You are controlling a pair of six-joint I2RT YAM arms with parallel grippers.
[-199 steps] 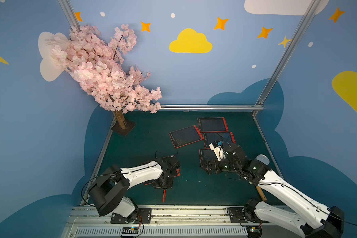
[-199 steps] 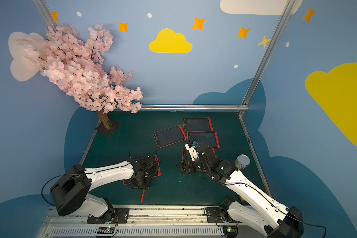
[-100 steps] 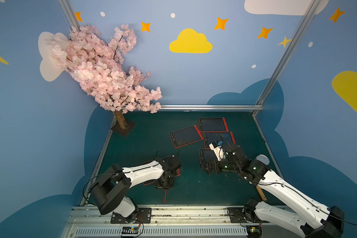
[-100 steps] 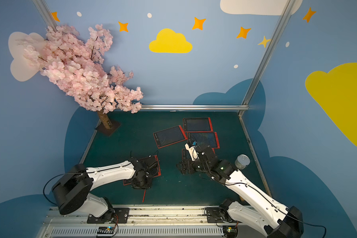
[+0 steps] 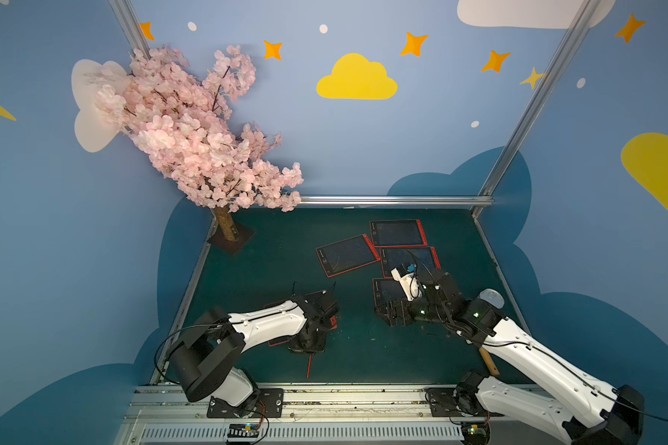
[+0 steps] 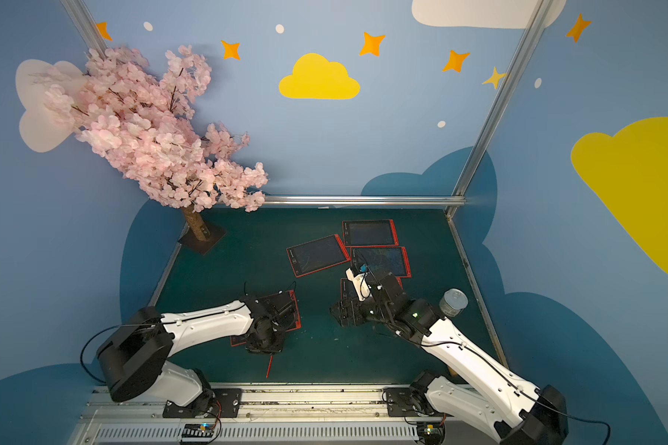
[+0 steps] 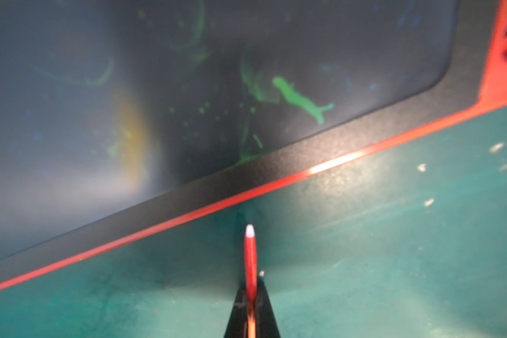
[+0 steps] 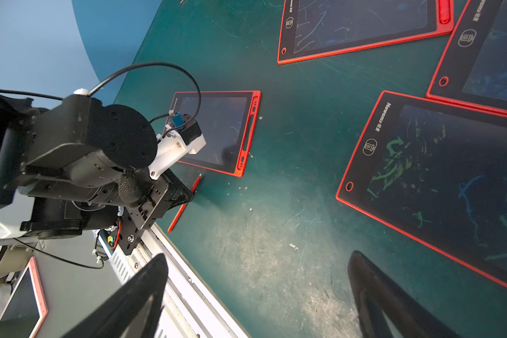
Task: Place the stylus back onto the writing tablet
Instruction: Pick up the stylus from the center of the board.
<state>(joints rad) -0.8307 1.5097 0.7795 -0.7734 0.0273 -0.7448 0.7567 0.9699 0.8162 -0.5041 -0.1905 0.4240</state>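
My left gripper (image 7: 251,294) is shut on a thin red stylus (image 7: 250,257). The stylus's white tip points at the long edge of a red-framed writing tablet (image 7: 246,175) and stops just short of it, over the green mat. In both top views the stylus (image 5: 309,366) (image 6: 269,366) sticks out from the left gripper (image 5: 307,348) toward the front rail, whose arm partly covers that tablet (image 5: 334,320) (image 6: 288,308). The right wrist view shows the same tablet (image 8: 217,128), the stylus (image 8: 185,204) and the left gripper (image 8: 189,193). My right gripper (image 8: 258,256) (image 5: 386,313) hangs open and empty over the mat.
Several other red-framed tablets (image 5: 348,254) (image 5: 398,233) (image 5: 409,259) lie at the back right, one (image 8: 439,175) beside the right gripper. A tin can (image 6: 454,302) stands near the right edge. A blossom tree (image 5: 226,227) fills the back left corner. The rail (image 5: 324,389) runs along the front.
The left arm has shifted very slightly, with the stylus still in its grip. The right arm has stayed still.
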